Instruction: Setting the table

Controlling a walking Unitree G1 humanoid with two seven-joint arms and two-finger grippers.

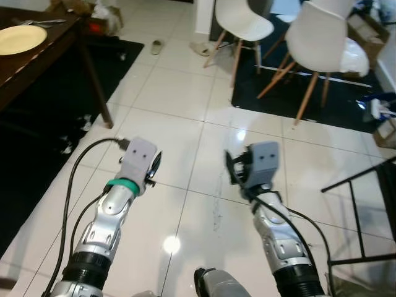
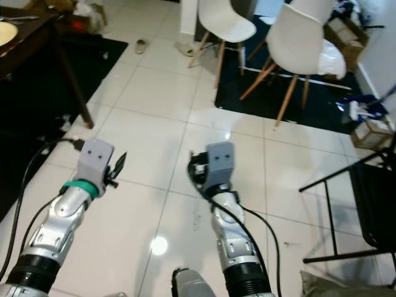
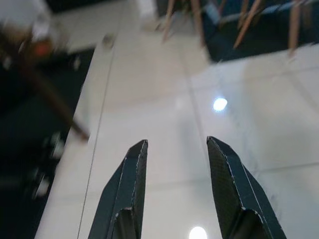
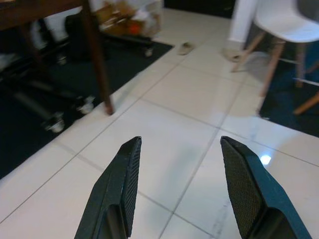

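Both tools are held out in front of the body, above the white tiled floor (image 1: 185, 99), and both are empty. On the left tool (image 3: 174, 164) the two black fingers stand apart with bare tile between them, so it is open. The right tool (image 4: 179, 169) is the same, fingers spread wide and nothing inside.

The thing that belongs to the task is the yellow plate (image 1: 18, 38). It lies on the dark wooden surface (image 1: 43, 59) far to the robot's left, well apart from both tools. Just behind it some cutlery (image 1: 42, 22) rests on the same surface; I cannot tell which pieces.

I judge the plate to be stiff, smooth and probably breakable, and not heavy. It lies flat, so a grip from above would slip. Better to take the rim, one finger under the edge and one on top, and lift it level. First the robot must turn left and come near.

Two white chairs (image 1: 322, 43) stand ahead on a dark rug (image 1: 346, 99).
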